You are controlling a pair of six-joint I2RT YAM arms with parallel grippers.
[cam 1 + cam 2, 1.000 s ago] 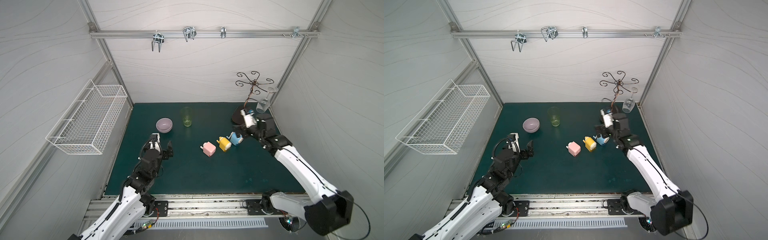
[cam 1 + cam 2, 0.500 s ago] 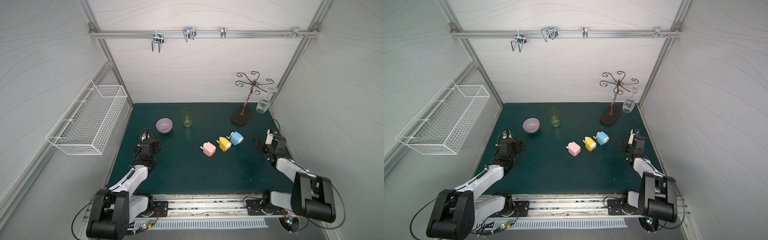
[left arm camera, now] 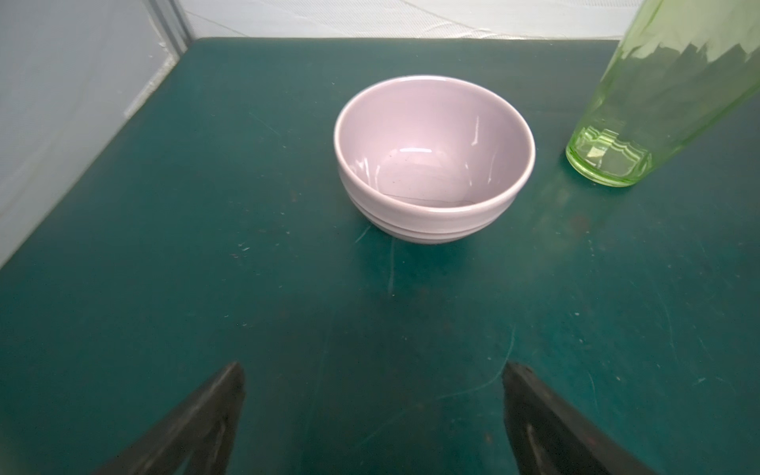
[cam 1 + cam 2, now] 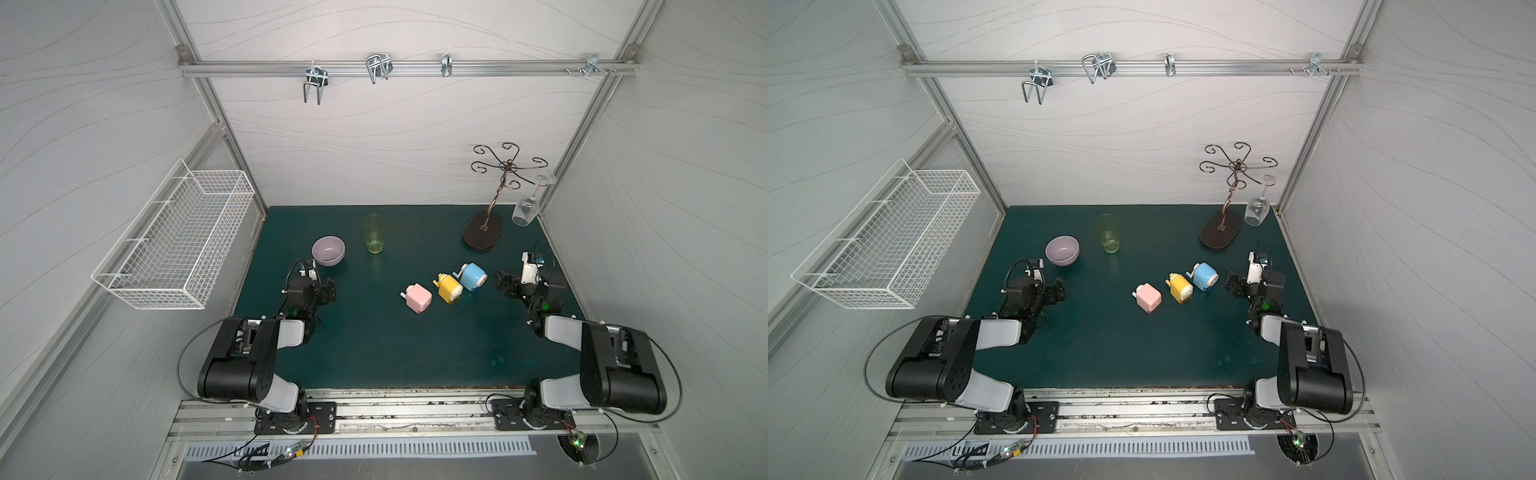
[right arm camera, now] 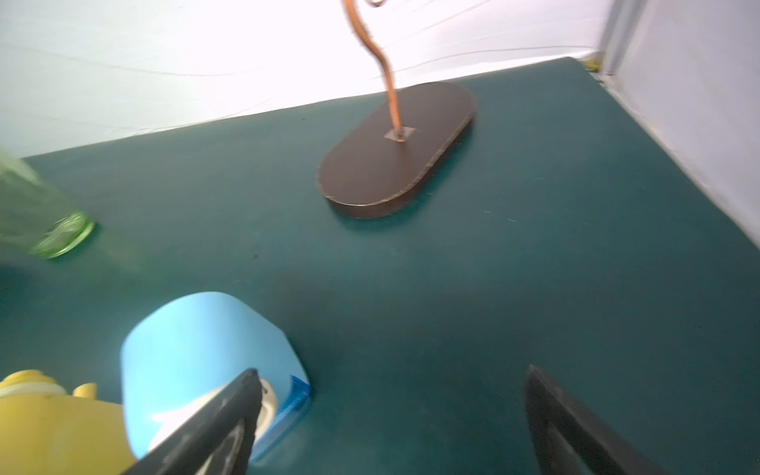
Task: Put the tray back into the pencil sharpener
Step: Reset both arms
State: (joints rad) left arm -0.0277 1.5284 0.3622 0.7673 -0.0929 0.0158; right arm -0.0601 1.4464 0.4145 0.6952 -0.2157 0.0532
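Note:
Three pencil sharpeners lie in a row mid-table in both top views: pink (image 4: 418, 298), yellow (image 4: 449, 288) and blue (image 4: 473, 276). In the right wrist view the blue sharpener (image 5: 197, 349) shows a darker blue tray (image 5: 294, 401) at its base; how deep it sits I cannot tell. My right gripper (image 4: 509, 284) (image 5: 392, 415) rests open just right of the blue sharpener, holding nothing. My left gripper (image 4: 326, 291) (image 3: 372, 411) is open and empty, low over the mat at the left, in front of the bowl.
A lilac bowl (image 4: 328, 250) and a green glass (image 4: 373, 233) stand at the back left. A wire stand on a dark oval base (image 4: 483, 235) holds a hanging wine glass (image 4: 525, 210) at the back right. A wire basket (image 4: 174, 241) hangs on the left wall.
Both arms have pulled back and folded down toward the table's front. The right gripper has left the blue sharpener. The three sharpeners have not moved.

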